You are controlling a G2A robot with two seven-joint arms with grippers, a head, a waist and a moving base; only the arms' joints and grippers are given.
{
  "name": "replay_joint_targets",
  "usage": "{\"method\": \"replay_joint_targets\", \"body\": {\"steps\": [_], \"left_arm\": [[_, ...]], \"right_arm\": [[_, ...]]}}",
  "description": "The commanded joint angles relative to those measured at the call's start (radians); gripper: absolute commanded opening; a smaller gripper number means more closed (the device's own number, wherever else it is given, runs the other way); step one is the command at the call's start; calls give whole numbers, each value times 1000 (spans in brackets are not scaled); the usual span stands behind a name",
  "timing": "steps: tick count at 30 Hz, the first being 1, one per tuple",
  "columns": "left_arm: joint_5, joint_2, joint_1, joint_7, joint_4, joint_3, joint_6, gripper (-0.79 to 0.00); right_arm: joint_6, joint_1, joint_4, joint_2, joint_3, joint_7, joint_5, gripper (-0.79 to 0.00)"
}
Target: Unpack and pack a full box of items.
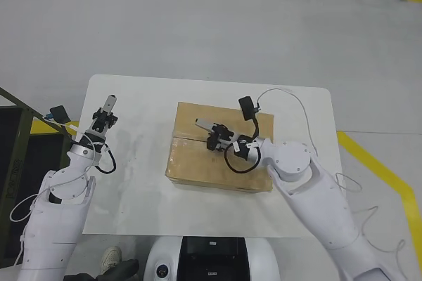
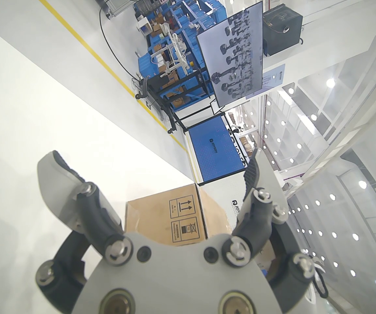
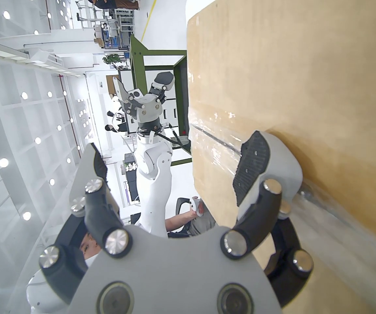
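Note:
A closed brown cardboard box [image 1: 221,151] with a taped seam across its top stands in the middle of the white table [image 1: 141,190]. My right gripper [image 1: 205,132] hovers over the box's top near the seam, open. In the right wrist view its [image 3: 174,161] one finger [image 3: 253,161] lies against the cardboard top [image 3: 273,66] beside the tape; the other hangs in free air. My left gripper [image 1: 110,105] is held over the table's left part, well apart from the box, open and empty [image 2: 155,168]. The box's printed side [image 2: 165,217] shows beyond it.
A dark green-framed rack [image 1: 7,161] stands off the table's left edge. A white cable [image 1: 295,105] loops over the table's back right corner. Yellow floor lines [image 1: 383,165] run to the right. Bare tabletop surrounds the box on all sides.

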Motion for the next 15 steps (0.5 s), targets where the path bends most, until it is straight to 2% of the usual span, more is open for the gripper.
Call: {"method": "replay_joint_targets", "body": {"steps": [1,15], "left_arm": [[0,0,0,0,0,0,0,0],[0,0,0,0,0,0,0,0]], "right_arm": [[13,-14,-11,5,17,0,-5,0],[60,-149,-113,44,159,9,-52,0]]}}
